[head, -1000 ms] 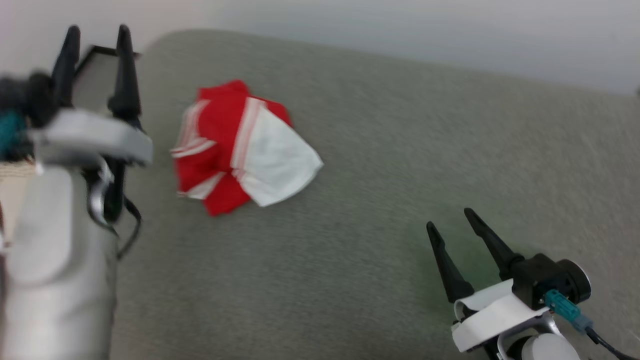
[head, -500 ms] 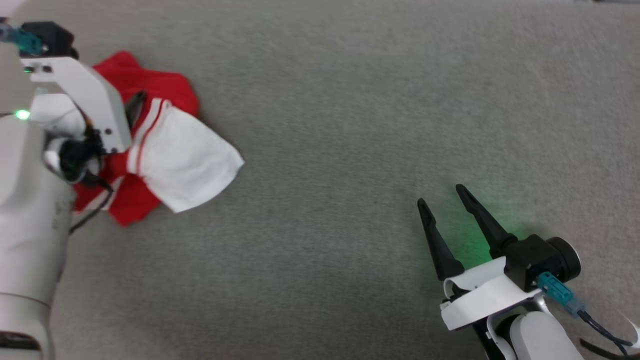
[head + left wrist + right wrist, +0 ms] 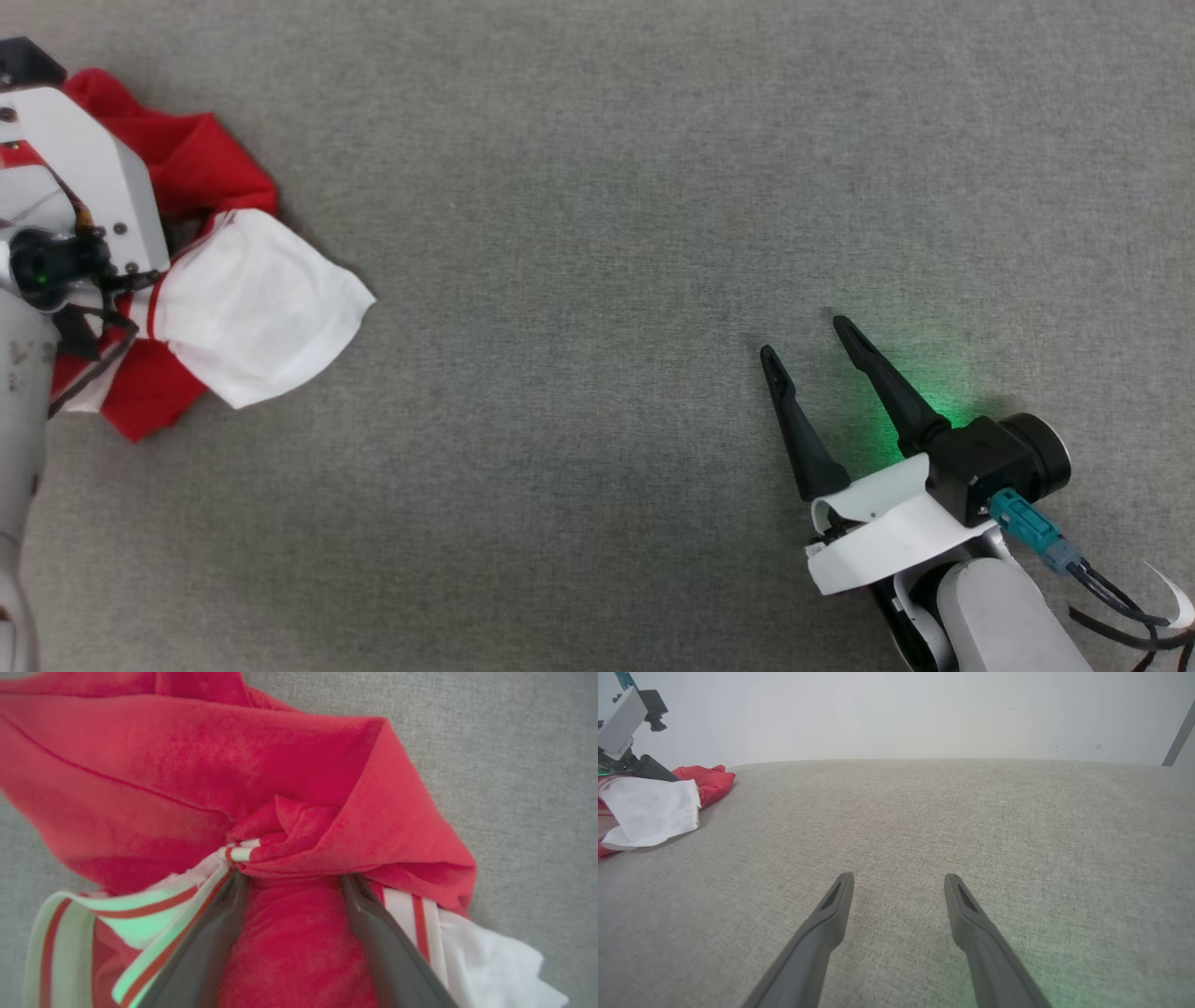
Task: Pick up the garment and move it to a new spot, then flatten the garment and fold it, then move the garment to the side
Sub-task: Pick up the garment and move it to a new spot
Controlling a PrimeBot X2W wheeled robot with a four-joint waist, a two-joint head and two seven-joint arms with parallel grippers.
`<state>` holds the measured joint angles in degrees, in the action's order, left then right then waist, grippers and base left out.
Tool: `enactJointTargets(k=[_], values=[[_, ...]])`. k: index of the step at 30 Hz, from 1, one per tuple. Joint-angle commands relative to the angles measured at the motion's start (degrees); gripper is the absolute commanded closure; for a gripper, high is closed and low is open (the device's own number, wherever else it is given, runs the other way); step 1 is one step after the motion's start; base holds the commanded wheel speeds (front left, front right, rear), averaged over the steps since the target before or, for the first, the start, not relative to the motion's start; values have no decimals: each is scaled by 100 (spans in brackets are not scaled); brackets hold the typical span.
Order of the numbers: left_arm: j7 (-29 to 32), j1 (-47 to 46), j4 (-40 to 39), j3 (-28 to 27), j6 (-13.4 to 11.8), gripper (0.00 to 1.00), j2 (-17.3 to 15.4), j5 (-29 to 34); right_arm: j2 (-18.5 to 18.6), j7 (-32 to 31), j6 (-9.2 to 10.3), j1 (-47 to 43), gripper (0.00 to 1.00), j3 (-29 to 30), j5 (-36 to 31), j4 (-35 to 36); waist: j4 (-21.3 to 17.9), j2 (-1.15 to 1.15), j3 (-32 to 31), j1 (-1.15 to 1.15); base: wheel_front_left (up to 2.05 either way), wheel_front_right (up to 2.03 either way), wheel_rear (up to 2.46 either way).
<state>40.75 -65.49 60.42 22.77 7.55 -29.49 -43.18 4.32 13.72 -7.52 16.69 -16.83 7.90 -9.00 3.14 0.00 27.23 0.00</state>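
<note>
Our left gripper [image 3: 293,878] is spread wide, its tips poked into the bunched garment [image 3: 252,308] on the left of the grey pad [image 3: 607,233]. If we squeeze just a thin fold, it may slip out. Our right gripper [image 3: 803,335] is open and empty.

Fuzzy cloth garment [image 3: 299,765] (matt woven surface [image 3: 597,280])

Head cam overhead; left wrist cam tight on crumpled red-and-white garment [image 3: 196,765]; low right-wrist cam shares it, left of right gripper [image 3: 899,876].
</note>
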Motion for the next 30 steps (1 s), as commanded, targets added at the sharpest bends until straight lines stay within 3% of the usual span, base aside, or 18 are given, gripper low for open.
enactJointTargets(k=[1, 5, 6, 7, 19, 24, 30], values=[[173, 469, 316, 166, -14, 0, 241, -38, -22, 23, 6, 61, 0, -21, -32, 18, -80, 0, 75, 0, 0, 0, 0], [283, 556, 438, 247, -13, 0, 338, -189, -41, 18, 6, 51, 0, -41, -42, 39, -103, 0, 63, 0, 0, 0, 0], [287, 572, 411, 277, -12, 55, 346, -228, -47, 19, 6, 51, 0, -38, -48, 54, -107, 0, 58, 0, 0, 0, 0], [249, 580, 395, 265, -10, 100, 347, -289, -50, 21, 6, 54, 0, -30, -45, 67, -106, 0, 47, 0, 0, 0, 0], [-502, 355, 2, 546, 5, 100, 189, -479, -77, 46, 6, -76, 0, -29, 28, 47, -90, 0, -402, 0, 0, 0, 0], [-911, 144, -464, 798, 0, 100, 135, -559, -87, 57, 6, -211, 0, 70, 70, -15, -55, 0, -679, 0, 0, 0, 0], [-1275, 88, -1262, 1094, -2, 100, 293, -1005, -113, 92, 6, -402, 0, 217, 160, -104, -59, 0, -1106, 0, 0, 0, 0]])
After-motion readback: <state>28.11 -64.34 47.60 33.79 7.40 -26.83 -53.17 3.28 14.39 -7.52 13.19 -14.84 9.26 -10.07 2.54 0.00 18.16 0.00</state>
